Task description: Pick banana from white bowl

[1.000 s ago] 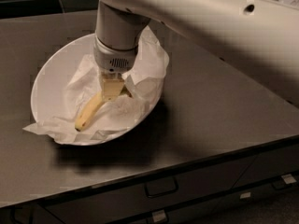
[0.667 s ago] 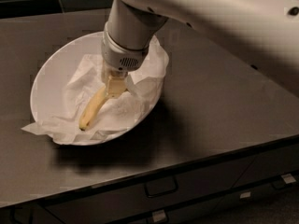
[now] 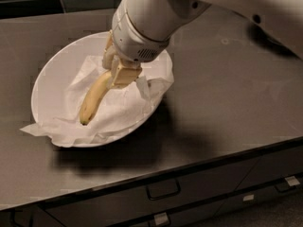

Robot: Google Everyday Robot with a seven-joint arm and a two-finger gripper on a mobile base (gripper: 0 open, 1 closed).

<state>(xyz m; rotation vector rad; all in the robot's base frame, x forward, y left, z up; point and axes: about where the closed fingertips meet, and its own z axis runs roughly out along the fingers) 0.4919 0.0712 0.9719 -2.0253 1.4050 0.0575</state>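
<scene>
Gripper (image 3: 114, 74) on a white robot arm (image 3: 156, 8) reaches over the white bowl (image 3: 46, 74) on a dark countertop (image 3: 227, 93), its fingers clamped on the upper end of the banana (image 3: 94, 100), which slants down-left over crumpled paper lining (image 3: 120, 115).

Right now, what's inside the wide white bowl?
The wide white bowl is lined with crumpled white paper; a curved yellow banana hangs above it, its upper end clamped in the gripper. The paper hides the bowl's floor.
</scene>
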